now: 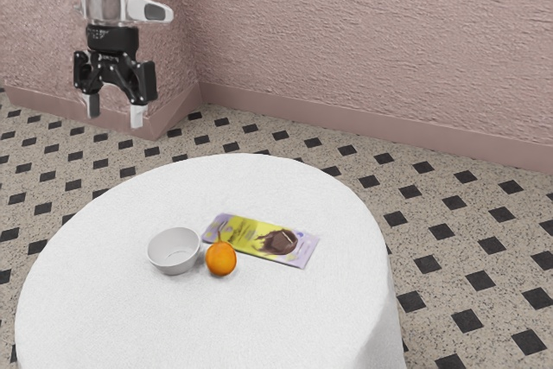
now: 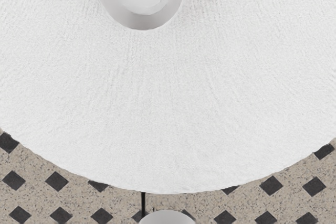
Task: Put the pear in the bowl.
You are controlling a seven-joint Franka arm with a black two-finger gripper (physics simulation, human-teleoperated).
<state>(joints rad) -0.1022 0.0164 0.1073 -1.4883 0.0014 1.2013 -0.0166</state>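
White cloth (image 1: 130,326) covers our round table (image 1: 259,326), and around its middle, well in from the edge, sits the orange-coloured fruit (image 1: 220,260) we take for the pear, on the table just beside the pale bowl (image 1: 175,267). A chocolate packet (image 1: 295,246) lies flat behind the fruit, towards the exterior view's right edge. Our jaws (image 1: 115,111) hang spread, raised well apart from all three.
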